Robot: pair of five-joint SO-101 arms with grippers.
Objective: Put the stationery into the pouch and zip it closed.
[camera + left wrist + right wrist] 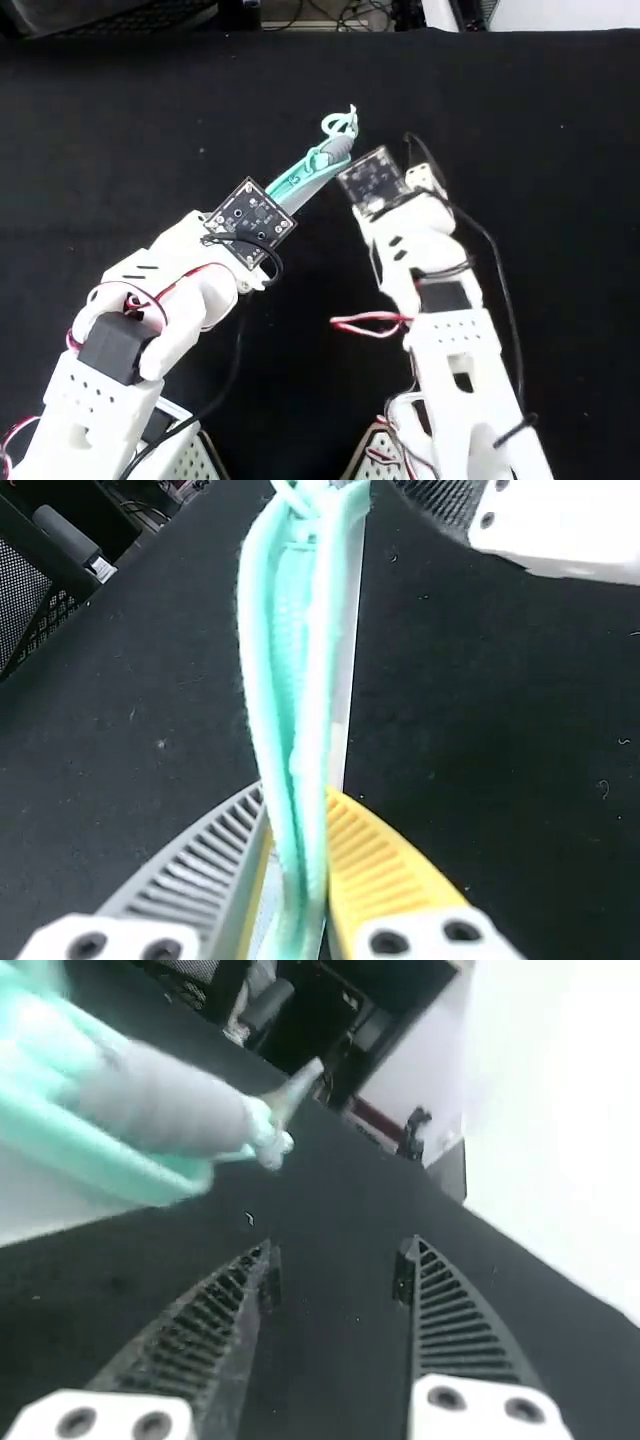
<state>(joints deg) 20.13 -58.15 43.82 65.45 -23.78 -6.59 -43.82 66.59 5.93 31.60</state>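
A mint-green pouch (305, 177) with a grey end and a zipper pull (343, 124) is held off the black table (150, 120), edge on. My left gripper (298, 880) is shut on the pouch (295, 700), its grey and yellow fingers pinching the zipper edge. My right gripper (335, 1265) stands open just beside the pouch's far end, near the zipper pull (290, 1090); nothing lies between its black fingers (445, 1300). The grey end of the pouch (160, 1110) crosses in front of it. In the high view the right arm's camera board (372, 181) sits next to the pouch tip.
The black cloth runs to the far edge, where cables and dark equipment (330, 12) lie beyond. A black mesh basket (40, 590) stands off the table's side. Both arm bases (120, 420) fill the near edge.
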